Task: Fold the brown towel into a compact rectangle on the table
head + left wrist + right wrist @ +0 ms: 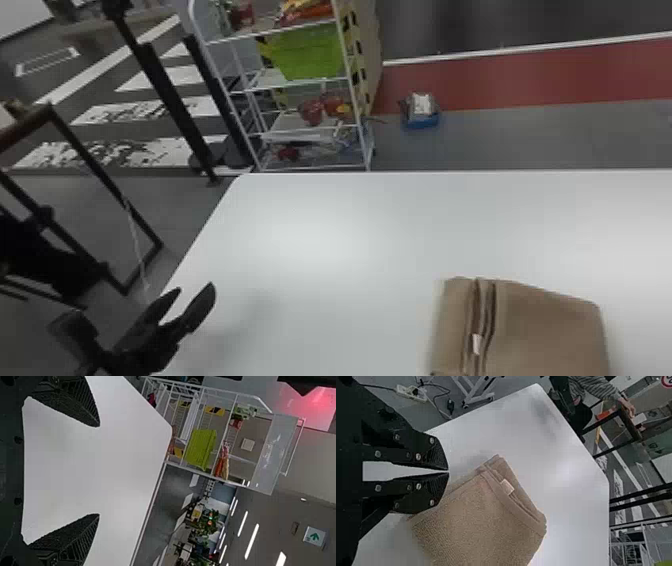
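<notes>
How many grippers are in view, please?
2: the left gripper, open at the table's left edge in the head view, and the right gripper, closed near the brown towel in the right wrist view.

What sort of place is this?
Probably an indoor workshop or lab: a white wire shelf rack with a bright green plastic basket, a plain white table, and a green exit-type sign overhead.

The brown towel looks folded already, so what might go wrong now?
The right gripper, its fingertips together close by the towel, might nudge it and skew the folds. The layers look slightly parted beside the white tag, so that edge may loosen. The left gripper is open and away from the towel, so it probably couldn't steady it quickly.
</notes>
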